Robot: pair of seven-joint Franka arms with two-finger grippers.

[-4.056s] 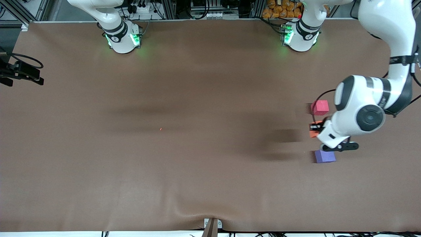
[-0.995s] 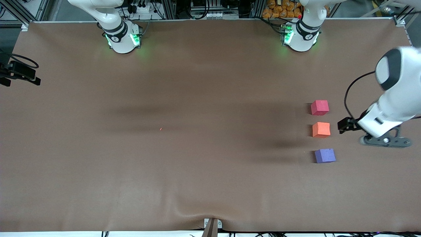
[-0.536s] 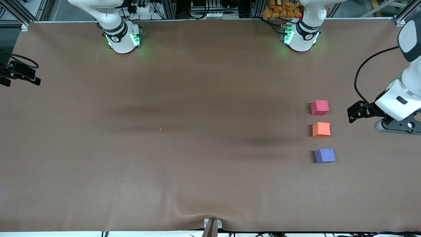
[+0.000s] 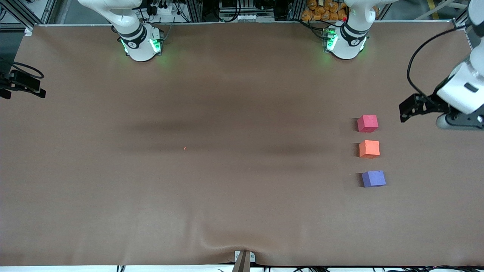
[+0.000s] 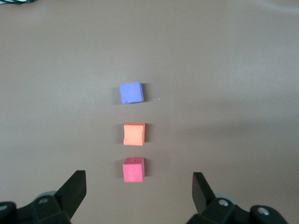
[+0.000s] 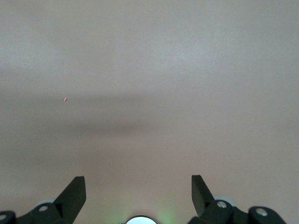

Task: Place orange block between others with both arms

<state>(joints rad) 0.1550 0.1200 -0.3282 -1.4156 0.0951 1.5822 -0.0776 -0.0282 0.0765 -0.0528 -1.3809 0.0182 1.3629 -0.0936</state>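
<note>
Three small foam cubes lie in a row toward the left arm's end of the table. The orange block [image 4: 369, 148] [image 5: 134, 134] sits between the pink-red cube [image 4: 367, 123] [image 5: 133, 169], farther from the front camera, and the purple-blue cube [image 4: 373, 178] [image 5: 131, 92], nearer to it. Small gaps separate them. My left gripper [image 4: 406, 108] [image 5: 138, 174] hangs open and empty in the air beside the row, over bare table. My right gripper [image 6: 138, 179] is open and empty, high over bare table by its own base, and shows only partly at the left edge of the front view.
A tiny red speck [image 4: 184, 148] [image 6: 65, 99] lies mid-table. The black device with a cable [image 4: 23, 85] at the left edge of the front view is my right gripper, in the air. The brown cloth [image 4: 227, 196] puckers at the near edge. The arm bases [image 4: 140, 43] [image 4: 346, 39] stand along the farthest edge.
Four seconds ago the left gripper was down at the orange block. It has since let go, and over the last second it has drawn away from the row toward its base. The cubes and the right arm stayed still.
</note>
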